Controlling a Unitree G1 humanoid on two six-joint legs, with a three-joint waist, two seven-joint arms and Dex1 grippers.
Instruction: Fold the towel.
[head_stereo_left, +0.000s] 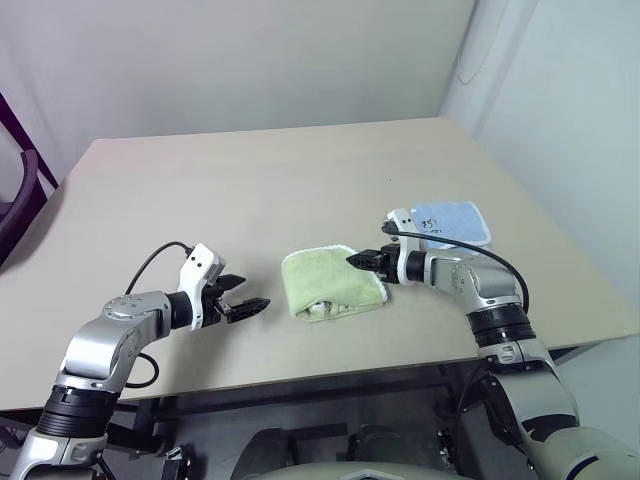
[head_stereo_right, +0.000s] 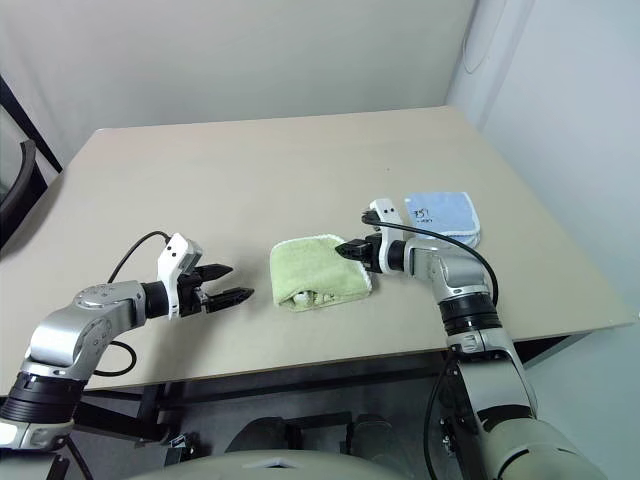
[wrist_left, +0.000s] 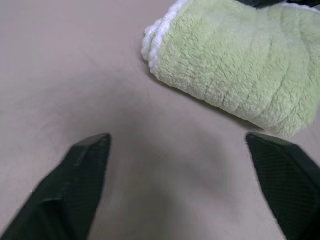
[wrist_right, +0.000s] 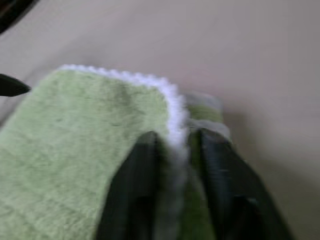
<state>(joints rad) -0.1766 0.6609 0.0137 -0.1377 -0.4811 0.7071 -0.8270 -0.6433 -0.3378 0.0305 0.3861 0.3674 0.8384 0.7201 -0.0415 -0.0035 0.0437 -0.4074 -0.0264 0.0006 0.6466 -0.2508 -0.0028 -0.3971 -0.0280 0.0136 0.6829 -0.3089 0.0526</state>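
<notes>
Left eye view: the light green ribbed terry towel with white stitched edging (head_stereo_left: 332, 283) is lying folded into a thick pad near the middle of the pale beige table (head_stereo_left: 250, 190). The right gripper (head_stereo_left: 363, 260) is sitting at the towel's 3 o'clock edge. The left gripper (head_stereo_left: 247, 296) is hovering at the towel's 9 o'clock, apart from it, jaws spread wide and empty.

Right eye view: a smaller light blue square cloth with a white edge (head_stereo_right: 443, 217) is lying at the towel's 2 o'clock, just behind the right arm.

Left wrist view: the two black fingers (wrist_left: 82, 180) are standing far apart over bare table; the towel's rounded fold is lying ahead, untouched.

Right wrist view: the two black fingers (wrist_right: 134, 190) are standing close on either side of the white edging, at a corner of the top layer. They are letting go of it.

Step in hand: the fold is looking laid down, so this is likely the release at its end.

Next move: probably opening fully and backing away to 3 o'clock without dragging the top layer.

Count: one towel, one blue cloth, two grippers.
</notes>
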